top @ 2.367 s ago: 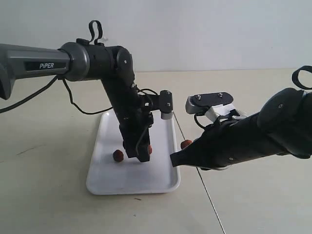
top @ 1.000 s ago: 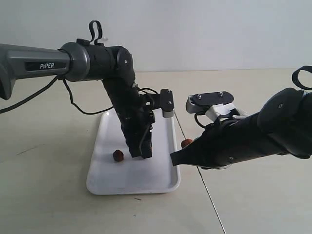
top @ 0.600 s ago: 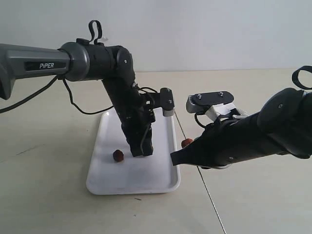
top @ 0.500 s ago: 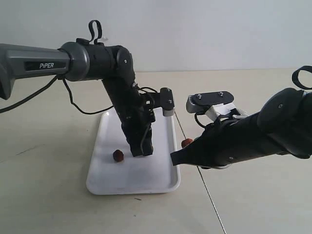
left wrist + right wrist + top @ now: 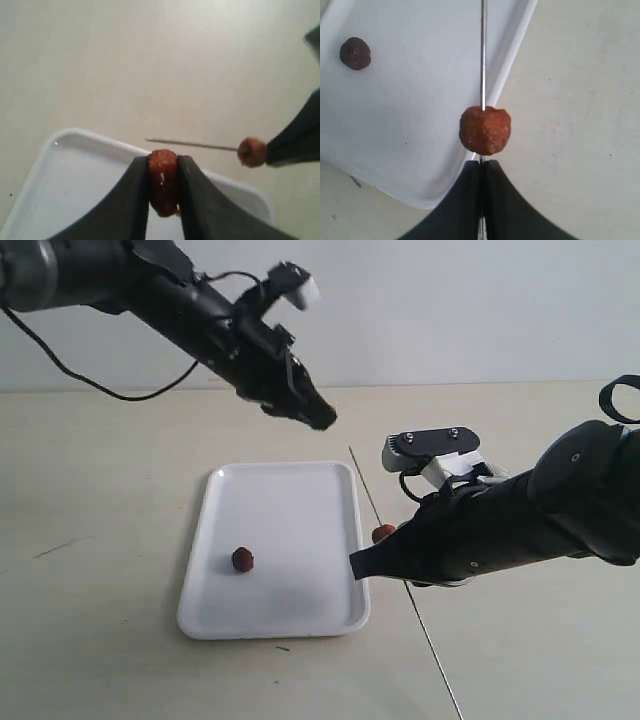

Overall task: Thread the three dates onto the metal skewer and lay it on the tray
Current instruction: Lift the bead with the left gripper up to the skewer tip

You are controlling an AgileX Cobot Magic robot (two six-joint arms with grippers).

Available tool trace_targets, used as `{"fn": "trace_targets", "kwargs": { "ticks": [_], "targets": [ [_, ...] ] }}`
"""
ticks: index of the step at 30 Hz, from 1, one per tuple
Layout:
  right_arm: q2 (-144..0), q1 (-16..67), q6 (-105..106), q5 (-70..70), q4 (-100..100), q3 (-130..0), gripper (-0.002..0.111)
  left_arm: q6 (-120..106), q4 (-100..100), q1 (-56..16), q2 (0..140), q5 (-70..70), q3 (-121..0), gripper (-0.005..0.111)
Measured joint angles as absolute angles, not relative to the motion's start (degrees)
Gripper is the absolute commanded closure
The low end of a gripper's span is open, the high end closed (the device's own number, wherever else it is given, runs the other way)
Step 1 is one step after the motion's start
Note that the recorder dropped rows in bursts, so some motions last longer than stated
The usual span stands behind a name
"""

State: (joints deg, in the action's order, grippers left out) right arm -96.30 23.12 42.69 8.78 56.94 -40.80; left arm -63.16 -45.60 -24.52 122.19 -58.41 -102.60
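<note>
My right gripper (image 5: 481, 165) is shut on the thin metal skewer (image 5: 483, 55), which juts out over the right rim of the white tray (image 5: 330, 615). One reddish date (image 5: 485, 129) is threaded on the skewer just beyond the right fingertips; in the exterior view this date (image 5: 382, 533) shows beside the tray. High above the tray's far end, my left gripper (image 5: 322, 420) is shut on a second date (image 5: 163, 180). The third, darker date (image 5: 242, 559) lies loose on the tray. From the left wrist, the skewer (image 5: 190, 145) points toward the held date.
A beige tabletop (image 5: 100, 540) surrounds the tray. The thin dark skewer (image 5: 435, 660) runs above the table in the right gripper. A black cable (image 5: 110, 390) trails behind the left arm.
My left gripper has lifted off the tray with a date and swung up and back, high above the tray's far end. The right arm, skewer and threaded date have not moved.
</note>
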Motion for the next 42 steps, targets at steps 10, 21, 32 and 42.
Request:
{"fn": "trace_targets", "kwargs": {
  "ticks": [10, 21, 32, 42],
  "targets": [
    [-96.2, 23.1, 44.0, 8.8, 59.3, -40.8, 0.108, -55.4, -70.6, -14.6, 124.4, -60.9, -102.6, 0.088],
    [-89.2, 23.1, 45.4, 8.9, 60.0, -40.6, 0.108, -53.7, -87.7, -12.6, 131.2, -68.5, -102.6, 0.088],
    [-87.9, 23.2, 45.9, 9.7, 60.0, -40.6, 0.108, -53.3, -91.7, -12.6, 133.9, -69.3, -102.6, 0.088],
    [-87.9, 23.2, 47.3, 11.3, 60.2, -42.4, 0.108, -53.3, -93.1, -14.0, 133.9, -69.3, -102.6, 0.088]
  ]
}}
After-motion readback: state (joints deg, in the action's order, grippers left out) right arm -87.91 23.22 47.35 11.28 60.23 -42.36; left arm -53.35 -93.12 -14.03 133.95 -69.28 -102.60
